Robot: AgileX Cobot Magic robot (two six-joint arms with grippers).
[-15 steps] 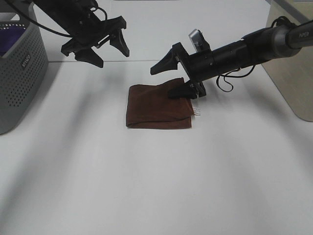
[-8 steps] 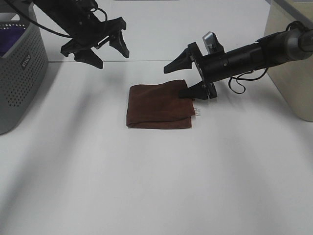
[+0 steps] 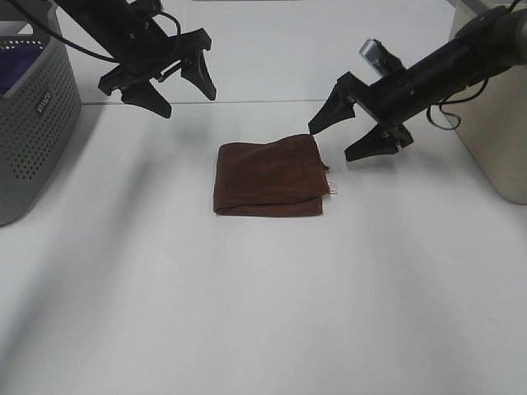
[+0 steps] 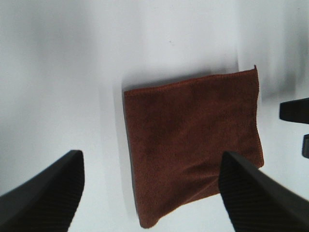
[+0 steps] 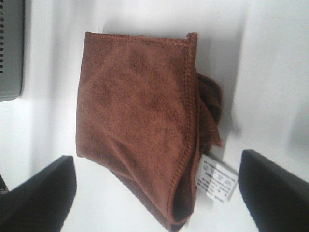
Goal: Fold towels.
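Exterior high: towel [image 3: 268, 177] folded on table [image 3: 247, 313]. Right gripper [image 3: 356, 136] just right of towel, jaws wide, empty; it has moved sideways off the cloth. Left gripper [image 3: 165, 82] up-left of towel, spread, empty, unmoved.
Left wrist: towel [image 4: 193, 145] lying on table.
Right wrist: white tag [image 5: 216, 180] at towel [image 5: 140, 121] corner.

Bright even overhead light; soft diffuse arm shadows on white table [image 3: 247, 313]; wrist views slightly soft, washed out

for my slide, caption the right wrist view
Folded reddish-brown towel lying on the white table, white tag showing.
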